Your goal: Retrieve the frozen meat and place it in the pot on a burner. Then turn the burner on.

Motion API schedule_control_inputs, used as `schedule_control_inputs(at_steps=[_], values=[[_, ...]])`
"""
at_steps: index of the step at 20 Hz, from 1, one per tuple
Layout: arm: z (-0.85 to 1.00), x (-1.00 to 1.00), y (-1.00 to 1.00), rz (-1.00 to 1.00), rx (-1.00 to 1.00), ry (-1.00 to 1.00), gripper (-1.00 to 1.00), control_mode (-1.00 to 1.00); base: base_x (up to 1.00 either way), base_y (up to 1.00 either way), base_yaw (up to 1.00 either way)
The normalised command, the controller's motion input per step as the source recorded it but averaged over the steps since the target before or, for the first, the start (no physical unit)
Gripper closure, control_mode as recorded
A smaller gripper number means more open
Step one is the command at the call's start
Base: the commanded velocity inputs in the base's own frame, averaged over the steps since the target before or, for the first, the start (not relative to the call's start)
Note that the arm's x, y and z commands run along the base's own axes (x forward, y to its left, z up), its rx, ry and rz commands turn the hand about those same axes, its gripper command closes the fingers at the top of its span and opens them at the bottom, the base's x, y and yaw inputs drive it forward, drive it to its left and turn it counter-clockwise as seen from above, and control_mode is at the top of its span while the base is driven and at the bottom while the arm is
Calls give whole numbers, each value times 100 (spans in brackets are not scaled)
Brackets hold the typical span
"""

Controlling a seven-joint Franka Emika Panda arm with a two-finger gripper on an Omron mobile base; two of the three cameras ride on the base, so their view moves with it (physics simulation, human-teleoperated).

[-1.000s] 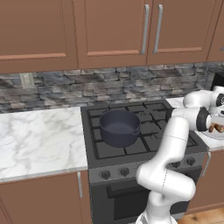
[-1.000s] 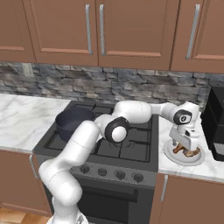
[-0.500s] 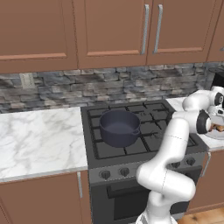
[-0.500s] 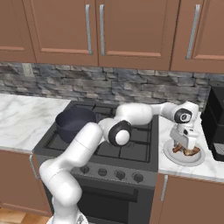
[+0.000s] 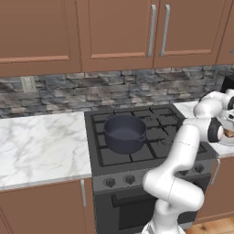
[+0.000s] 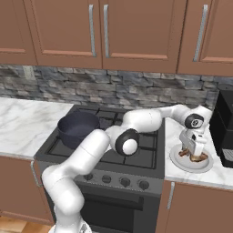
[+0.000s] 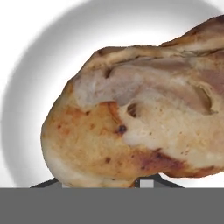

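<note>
The frozen meat (image 7: 131, 122), an orange-tan lump with paler patches, lies on a white plate (image 7: 26, 65) and looms very close in the hand view. My gripper (image 6: 195, 154) is down on the plate (image 6: 179, 161) to the right of the cooktop. It is open, and its dark fingertips (image 7: 146, 183) stand on either side of the meat's near edge. A brown bit of the meat (image 6: 184, 153) shows beside the hand. The dark blue-grey pot (image 5: 124, 132) (image 6: 78, 128) stands lidless on the front-left burner (image 5: 114, 155) with nothing in it.
A black appliance (image 6: 225, 123) stands just right of the plate on the counter. Round knobs (image 6: 123, 182) line the stove front. A marble counter (image 5: 41, 141) stretches left of the cooktop. Wooden cabinets hang above a stone backsplash.
The hand has shifted slightly right over the plate, closing in on the meat. The pot and the base views have not shifted.
</note>
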Motion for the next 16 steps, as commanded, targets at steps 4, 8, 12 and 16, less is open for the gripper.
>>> schedule_control_inputs(at_steps=[4, 8, 12, 16], values=[[12, 0, 42, 0, 0, -33, 100, -100, 0, 0, 0], [0, -17, 37, 0, 0, -30, 100, -100, 0, 0, 0], [0, -25, 39, 0, -9, -35, 100, -100, 0, 0, 0], [12, -28, 64, 0, -13, -52, 100, -100, 0, 0, 0]])
